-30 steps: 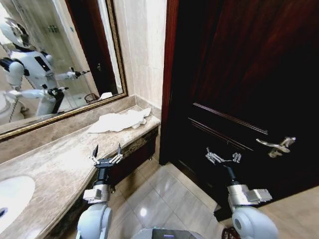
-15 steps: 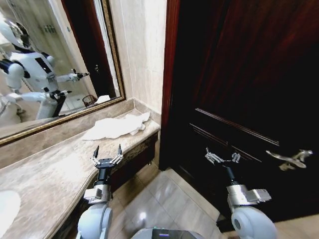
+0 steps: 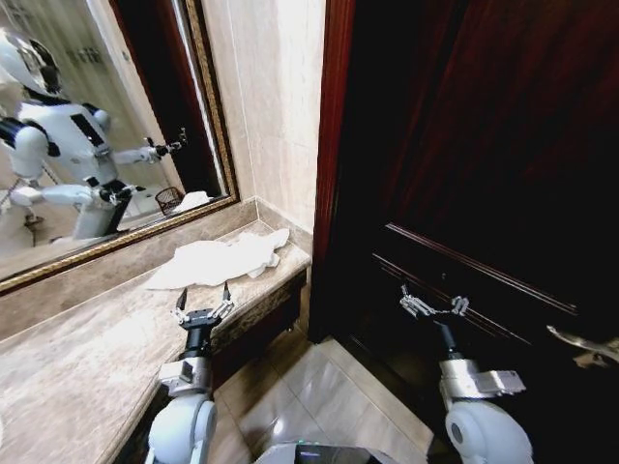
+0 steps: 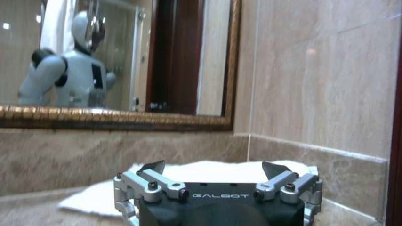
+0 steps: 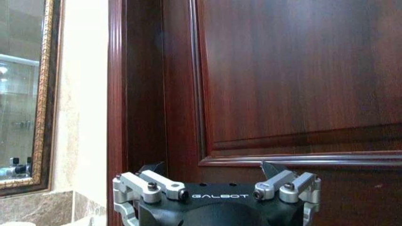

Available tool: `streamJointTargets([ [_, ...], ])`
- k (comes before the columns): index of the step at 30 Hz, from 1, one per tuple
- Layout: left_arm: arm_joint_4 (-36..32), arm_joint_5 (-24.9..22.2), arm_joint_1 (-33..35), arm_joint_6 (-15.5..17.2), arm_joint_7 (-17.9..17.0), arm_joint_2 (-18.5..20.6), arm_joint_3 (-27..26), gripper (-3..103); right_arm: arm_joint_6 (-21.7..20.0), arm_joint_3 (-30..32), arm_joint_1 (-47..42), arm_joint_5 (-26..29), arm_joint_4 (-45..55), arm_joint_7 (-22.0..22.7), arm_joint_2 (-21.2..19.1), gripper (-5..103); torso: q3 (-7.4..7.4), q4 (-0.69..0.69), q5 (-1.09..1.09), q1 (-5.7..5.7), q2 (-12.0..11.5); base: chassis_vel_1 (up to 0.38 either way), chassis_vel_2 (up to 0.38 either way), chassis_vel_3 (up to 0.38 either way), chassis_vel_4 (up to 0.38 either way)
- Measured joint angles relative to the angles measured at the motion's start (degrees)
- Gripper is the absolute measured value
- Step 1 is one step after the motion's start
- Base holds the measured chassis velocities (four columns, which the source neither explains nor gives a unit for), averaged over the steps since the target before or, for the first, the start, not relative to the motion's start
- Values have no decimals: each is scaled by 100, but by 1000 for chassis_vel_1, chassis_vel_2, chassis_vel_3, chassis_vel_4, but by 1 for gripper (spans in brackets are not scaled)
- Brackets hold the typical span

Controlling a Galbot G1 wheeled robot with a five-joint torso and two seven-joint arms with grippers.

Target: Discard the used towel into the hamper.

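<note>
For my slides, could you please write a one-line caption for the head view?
Robot faces a white towel on the marble counter, open left claw just short of it.

Marble counter (image 3: 87,358), mirror (image 3: 87,126), dark door (image 3: 484,164)

Each arm ends in a glossy light-grey rounded shell, then a silver block, then a slim black neck carrying the tool. The left tool (image 3: 204,301) and right tool (image 3: 432,304) share one build: a black body with white GALBOT lettering, above it silver metal linkages fixed with dark round screws, tipped by dark pointed fingers (image 4: 152,166)
</note>
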Motion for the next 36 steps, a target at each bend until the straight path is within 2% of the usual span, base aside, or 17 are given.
streamJointTargets([
  [2, -2, -158, -133, 364, -64, 0, -21, 100, 7, -4, -16, -33, -18, -30, 2, 100, -1, 0, 0, -4, 1, 0, 0, 0, 0],
  [3, -2, -158, -133, 364, -64, 0, -21, 100, 7, -4, -16, -33, -18, -30, 2, 100, -1, 0, 0, -4, 1, 0, 0, 0, 0],
  [5, 12, -274, -252, 656, -119, 0, -23, 100, 8, -2, -25, -43, -26, -39, 2, 100, -1, 0, 0, -4, 1, 0, 0, 0, 0],
  [6, 12, -274, -252, 656, -119, 0, -23, 100, 8, -2, -25, -43, -26, -39, 2, 100, -1, 0, 0, -4, 1, 0, 0, 0, 0],
  [7, 52, -337, -354, 818, -164, 0, -23, 100, 8, 4, -28, -49, -35, -42, 1, 100, -2, -1, 0, -4, 1, 0, 0, 0, 0],
  [10, 234, -389, -635, 1010, -235, 0, -30, 100, 8, 25, -45, -74, -73, -44, -2, 100, -1, -1, 0, -2, 1, 0, 0, 0, 0],
  [17, 669, -505, -1167, 1125, -300, 66, -53, 100, 27, 61, -88, -141, -217, -57, -25, 100, -1, -1, 0, -1, 0, 0, 0, 0, 0],
  [27, 1211, -623, -1597, 1111, -332, 245, 25, 100, 48, 123, -122, -206, -388, -71, -16, 100, -1, -1, 0, -1, 0, 0, 0, 0, 0],
  [36, 1618, -729, -1954, 1069, -355, 674, 102, 100, 112, 174, -208, -283, -489, -71, 50, 100, -1, 0, 0, -1, 1, 0, 0, 0, 0],
])
